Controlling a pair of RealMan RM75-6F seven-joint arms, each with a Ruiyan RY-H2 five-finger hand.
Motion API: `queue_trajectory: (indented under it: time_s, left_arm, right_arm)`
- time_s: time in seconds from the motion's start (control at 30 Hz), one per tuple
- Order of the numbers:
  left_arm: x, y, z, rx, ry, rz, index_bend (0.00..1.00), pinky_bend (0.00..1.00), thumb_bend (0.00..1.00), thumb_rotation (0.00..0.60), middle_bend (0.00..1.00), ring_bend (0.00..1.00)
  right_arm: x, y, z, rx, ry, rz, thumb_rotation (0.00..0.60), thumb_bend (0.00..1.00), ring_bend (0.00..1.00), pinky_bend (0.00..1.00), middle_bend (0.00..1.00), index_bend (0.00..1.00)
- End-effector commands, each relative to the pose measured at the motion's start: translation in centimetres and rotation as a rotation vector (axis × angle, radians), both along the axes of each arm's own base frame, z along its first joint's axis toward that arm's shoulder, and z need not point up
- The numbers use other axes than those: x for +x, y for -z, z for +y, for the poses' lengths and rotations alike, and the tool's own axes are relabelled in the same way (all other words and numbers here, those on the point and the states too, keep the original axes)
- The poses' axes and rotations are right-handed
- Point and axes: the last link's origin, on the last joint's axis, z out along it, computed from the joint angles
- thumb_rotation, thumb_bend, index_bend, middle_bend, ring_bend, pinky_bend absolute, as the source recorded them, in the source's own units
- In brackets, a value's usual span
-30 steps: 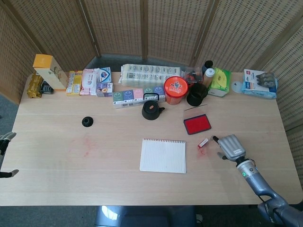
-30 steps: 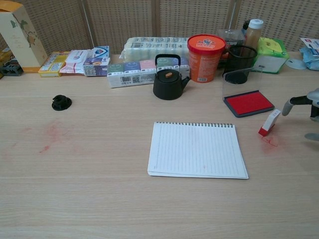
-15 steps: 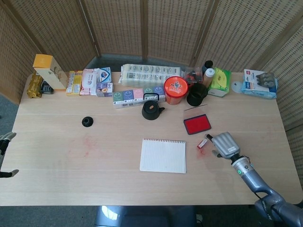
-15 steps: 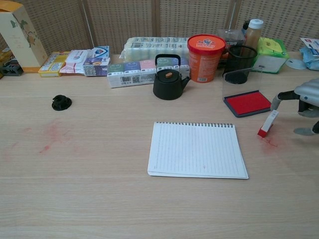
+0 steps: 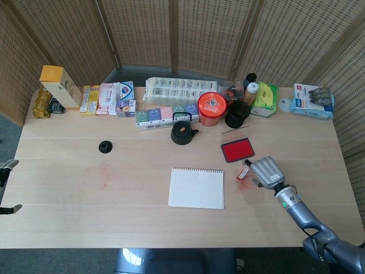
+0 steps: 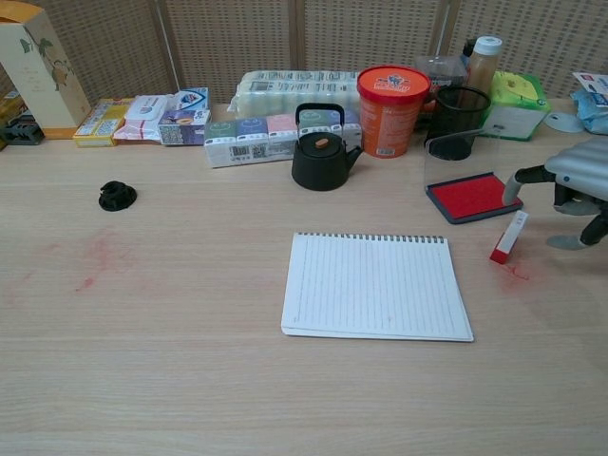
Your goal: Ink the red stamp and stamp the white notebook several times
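Observation:
The small red stamp (image 5: pixel 243 173) (image 6: pixel 507 237) leans on its red end on the table, right of the white notebook (image 5: pixel 197 188) (image 6: pixel 377 285). The open red ink pad (image 5: pixel 238 149) (image 6: pixel 473 196) lies just behind it. My right hand (image 5: pixel 267 172) (image 6: pixel 572 180) hovers right beside the stamp, fingers apart, one fingertip (image 6: pixel 516 178) reaching over its white top; it grips nothing. Only fingertips of my left hand (image 5: pixel 7 166) show, spread at the table's left edge in the head view.
A black teapot (image 6: pixel 321 158), an orange tub (image 6: pixel 392 96) and a black cup (image 6: pixel 461 119) stand behind the notebook and pad. Boxes and packets line the back edge. A small black cap (image 6: pixel 117 196) sits at left. Red ink smudges (image 6: pixel 100 255) mark the table.
My right hand has moved left toward the stamp and ink pad, now close over the stamp. The stamp has shifted slightly. The left hand has not moved.

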Motion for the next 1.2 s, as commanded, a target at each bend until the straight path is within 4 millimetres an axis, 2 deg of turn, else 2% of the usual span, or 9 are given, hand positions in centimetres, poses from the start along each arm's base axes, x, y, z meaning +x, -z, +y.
queue_trajectory:
  time_s: [0.03, 0.47, 0.7, 1.2]
  left_arm:
    - [0.0, 0.0, 0.0, -0.001, 0.000, 0.001, 0.00, 0.00, 0.00, 0.600, 0.00, 0.00]
    - [0.0, -0.1, 0.0, 0.002, 0.001, -0.001, 0.00, 0.00, 0.00, 0.600, 0.00, 0.00]
    - [-0.1, -0.1, 0.0, 0.002, 0.000, -0.002, 0.00, 0.00, 0.00, 0.600, 0.00, 0.00]
    - [0.1, 0.2, -0.1, -0.007, 0.002, 0.003, 0.00, 0.00, 0.00, 0.600, 0.00, 0.00]
  right_arm:
    - [0.5, -0.1, 0.1, 0.014, -0.019, -0.003, 0.600, 0.31, 1.00, 1.00, 1.00, 0.30]
    - [1.7, 1.2, 0.5, 0.063, -0.039, 0.009, 0.600, 0.31, 1.00, 1.00, 1.00, 0.30]
    - [0.4, 1.2, 0.5, 0.060, 0.008, 0.035, 0.600, 0.31, 1.00, 1.00, 1.00, 0.30]
    - [-1.9, -0.4, 1.4, 0.036, 0.061, 0.049, 0.600, 0.31, 1.00, 1.00, 1.00, 0.30]
